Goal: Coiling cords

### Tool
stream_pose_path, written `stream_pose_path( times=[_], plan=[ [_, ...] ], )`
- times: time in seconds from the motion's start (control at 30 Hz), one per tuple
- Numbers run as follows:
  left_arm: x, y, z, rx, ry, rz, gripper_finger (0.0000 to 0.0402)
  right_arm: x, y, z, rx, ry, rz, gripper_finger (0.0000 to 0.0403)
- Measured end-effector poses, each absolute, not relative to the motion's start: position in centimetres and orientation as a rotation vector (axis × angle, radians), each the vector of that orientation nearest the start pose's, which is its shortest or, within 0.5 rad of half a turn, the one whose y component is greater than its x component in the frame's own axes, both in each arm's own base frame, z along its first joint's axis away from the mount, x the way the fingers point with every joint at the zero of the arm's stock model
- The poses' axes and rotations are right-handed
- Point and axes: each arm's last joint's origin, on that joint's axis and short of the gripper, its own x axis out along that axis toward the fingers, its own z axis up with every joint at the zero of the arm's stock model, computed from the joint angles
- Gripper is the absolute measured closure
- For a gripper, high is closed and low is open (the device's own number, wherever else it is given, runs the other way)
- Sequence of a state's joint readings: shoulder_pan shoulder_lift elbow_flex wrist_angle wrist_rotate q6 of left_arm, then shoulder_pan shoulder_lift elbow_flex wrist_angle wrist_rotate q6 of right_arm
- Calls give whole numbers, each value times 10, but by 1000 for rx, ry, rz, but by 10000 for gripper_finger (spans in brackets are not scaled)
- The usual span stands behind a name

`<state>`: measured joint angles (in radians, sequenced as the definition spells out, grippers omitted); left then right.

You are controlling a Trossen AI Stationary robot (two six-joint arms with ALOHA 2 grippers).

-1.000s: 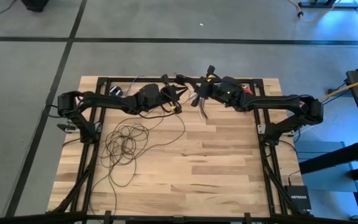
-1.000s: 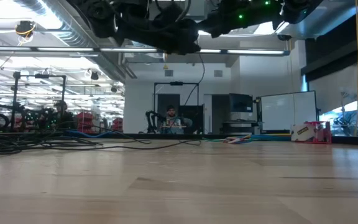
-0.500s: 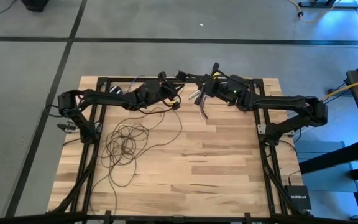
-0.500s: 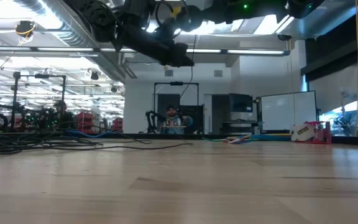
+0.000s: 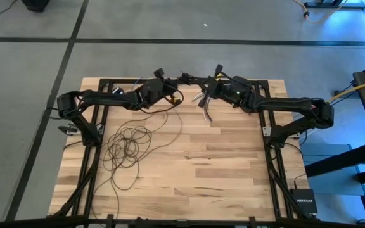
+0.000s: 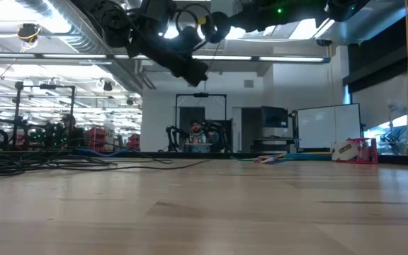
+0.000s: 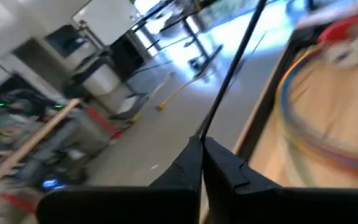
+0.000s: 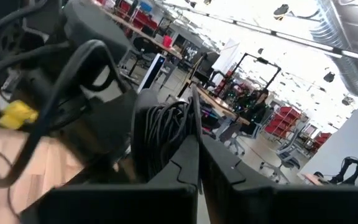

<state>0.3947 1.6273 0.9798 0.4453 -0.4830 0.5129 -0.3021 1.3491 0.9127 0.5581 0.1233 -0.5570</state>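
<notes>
Loose cords (image 5: 129, 147) sprawl in thin dark wiry loops, left-centre of the high view, on the pale plank counter (image 5: 220, 164). One strand rises to the upper centre, where the left end effector (image 5: 160, 74) is clenched on it, likely drawing slack. Right end effector (image 5: 187, 78) clamps the wound black coil (image 8: 160, 134).

One long dark cord (image 5: 129, 144) lies in many loose loops on the one wooden surface (image 5: 220, 158). Two dark arms reach over it, each with one hand: the left hand (image 5: 159, 73) and the right hand (image 5: 187, 78). One small black box (image 5: 303, 200) sits beside the surface.
</notes>
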Motion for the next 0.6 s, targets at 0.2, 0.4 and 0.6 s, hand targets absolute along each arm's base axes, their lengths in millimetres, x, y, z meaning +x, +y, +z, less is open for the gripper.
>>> stream_pose_path(
  times=[0.2, 0.4, 0.6],
  plan=[
    [312, 149, 270, 549, 418, 867, 401, 291, -92, 322, -577, 36, -415, 393],
    [299, 139, 297, 538, 351, 877, 400, 291, -94, 315, -580, 98, -409, 393],
    [292, 129, 299, 469, 387, 838, 399, 291, -94, 316, -604, 104, -425, 393]
  ],
)
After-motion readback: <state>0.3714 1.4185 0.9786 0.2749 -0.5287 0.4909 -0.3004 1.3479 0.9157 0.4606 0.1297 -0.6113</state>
